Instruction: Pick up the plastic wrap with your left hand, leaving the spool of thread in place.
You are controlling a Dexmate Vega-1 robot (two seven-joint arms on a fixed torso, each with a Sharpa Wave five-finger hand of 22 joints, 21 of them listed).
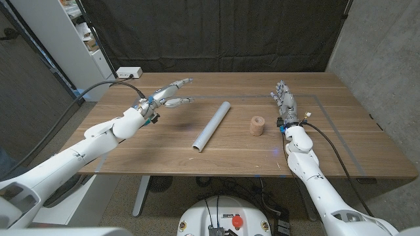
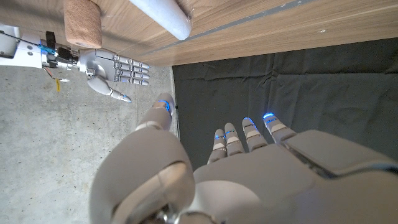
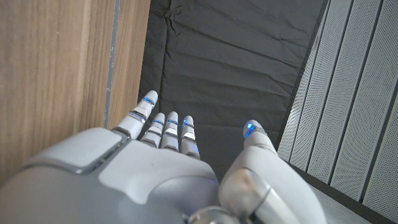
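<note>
The long grey-white cylindrical roll of plastic wrap [image 1: 212, 125] lies near the middle of the wooden table [image 1: 164, 154], its long axis running diagonally from near-left to far-right. Just to its right, apart from it, stands the small tan spool of thread [image 1: 256, 124]. The left hand [image 1: 163, 97] hangs over the table left of the roll, fingers [image 1: 180, 101] spread and reaching toward it, holding nothing. The right hand [image 1: 285, 102], right of the spool, has its fingers extended and grasps nothing.
</note>
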